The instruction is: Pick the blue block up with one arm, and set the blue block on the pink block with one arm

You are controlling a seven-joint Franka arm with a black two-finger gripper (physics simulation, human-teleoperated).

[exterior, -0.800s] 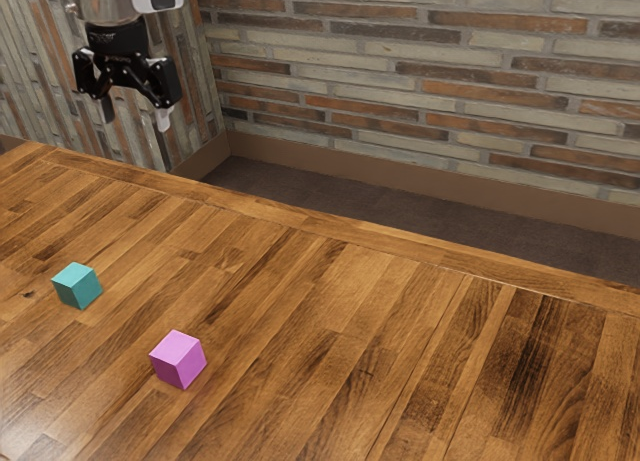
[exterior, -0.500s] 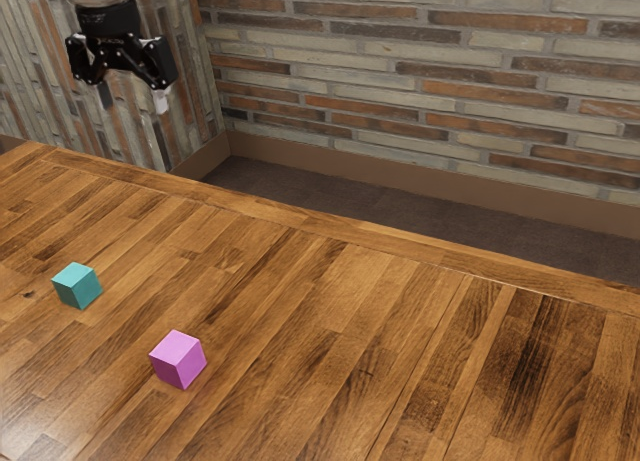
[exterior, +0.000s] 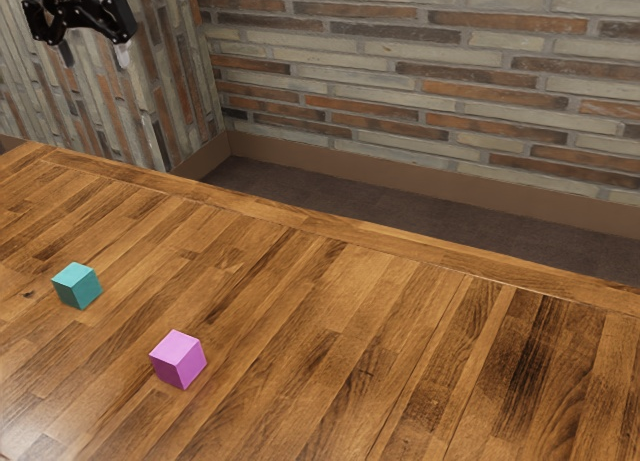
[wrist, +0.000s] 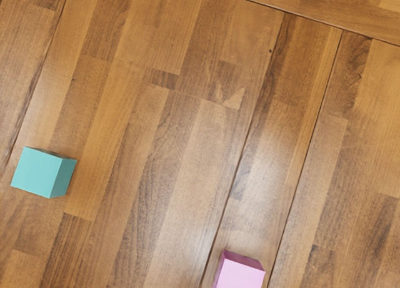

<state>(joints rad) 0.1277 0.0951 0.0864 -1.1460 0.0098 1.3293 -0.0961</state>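
Plainly, the task is at its very start; the blue block (exterior: 77, 285) rests on the table (exterior: 420, 341) toward the exterior view's left, untouched, and the pink block (exterior: 178, 359) stands well apart from it, nearer the camera, with nothing on top. The gripper (exterior: 94, 53) hangs high above the table at the exterior view's upper left, far from both blocks; its fingers seem spread with nothing between them, though it sits so near the frame's corner that I read this with some caution. In the wrist view, looking down at the boards, the blue block (wrist: 42, 172) and the pink block (wrist: 239, 272) both lie flat on the wood, neither under the hand. Everything is left to do: come down over the blue block, close on it, lift, carry it across and set it squarely on the pink one.
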